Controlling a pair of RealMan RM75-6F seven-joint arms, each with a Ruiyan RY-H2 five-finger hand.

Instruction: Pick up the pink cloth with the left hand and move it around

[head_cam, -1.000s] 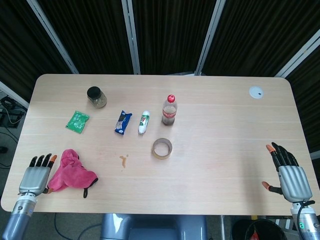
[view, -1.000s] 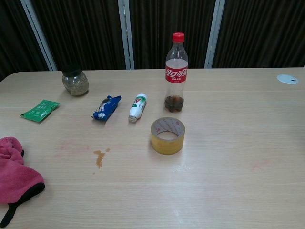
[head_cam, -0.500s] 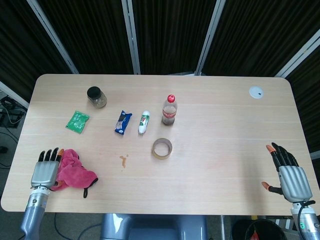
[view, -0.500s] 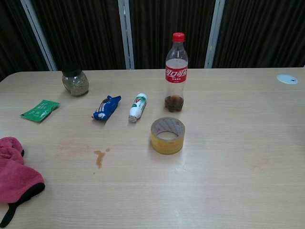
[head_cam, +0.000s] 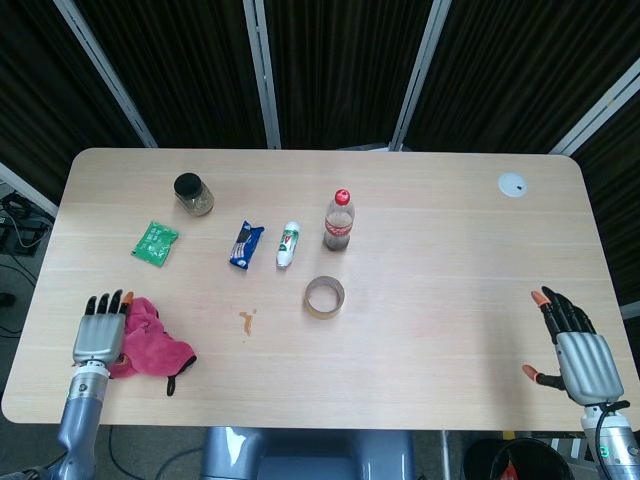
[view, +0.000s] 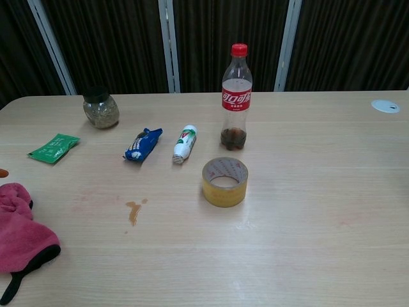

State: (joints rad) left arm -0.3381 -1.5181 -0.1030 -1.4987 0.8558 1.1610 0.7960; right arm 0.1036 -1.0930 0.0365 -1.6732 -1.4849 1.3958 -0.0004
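The pink cloth point(head_cam: 152, 345) lies crumpled near the table's front left corner, and shows in the chest view as the pink cloth point(view: 19, 229) at the left edge. My left hand point(head_cam: 99, 331) is down at the cloth's left part with fingers spread and pointing away, holding nothing. In the chest view only an orange fingertip point(view: 3, 173) of it shows. My right hand point(head_cam: 572, 347) is open with fingers spread over the table's front right corner, far from the cloth.
A brown-filled glass jar point(head_cam: 193, 194), a green packet point(head_cam: 154, 242), a blue snack packet point(head_cam: 245, 245), a small white bottle point(head_cam: 289, 244), a cola bottle point(head_cam: 339, 221) and a tape roll point(head_cam: 325, 296) stand mid-table. A white disc point(head_cam: 513, 184) sits far right.
My left hand has moved right and forward from beside the cloth to its left part. The cloth and the right hand have stayed put.
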